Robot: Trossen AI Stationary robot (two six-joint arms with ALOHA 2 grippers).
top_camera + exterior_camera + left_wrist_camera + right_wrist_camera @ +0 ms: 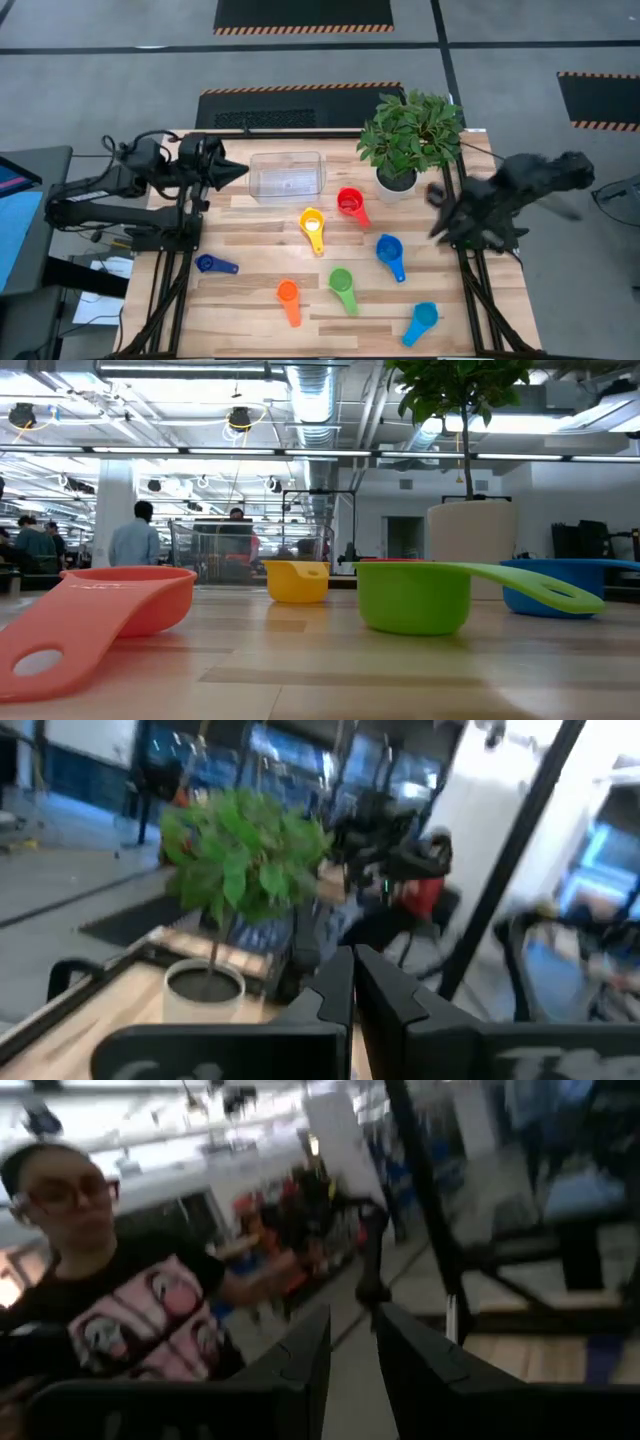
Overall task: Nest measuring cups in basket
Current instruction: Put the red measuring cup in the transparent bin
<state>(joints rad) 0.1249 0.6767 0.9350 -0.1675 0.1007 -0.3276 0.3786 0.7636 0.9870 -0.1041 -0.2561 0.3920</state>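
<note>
Several measuring cups lie apart, open side up, on the wooden table: red (349, 203), yellow (312, 224), blue (389, 250), green (341, 283), orange (288, 293), dark blue (207, 264) and light blue (424, 318). The clear basket (287, 175) stands at the far middle with nothing in it. My left gripper (238, 172) is raised at the table's left side, shut and pointing level toward the basket. Blurred and raised at the right edge, my right gripper (438, 205) is open with nothing between its fingers (310, 1355).
A white pot (398, 180) with a green plant (412, 130) stands right of the basket, close to my right gripper. A person (110, 1310) shows beyond the table in the right wrist view. Bare wood lies between the cups and the near edge.
</note>
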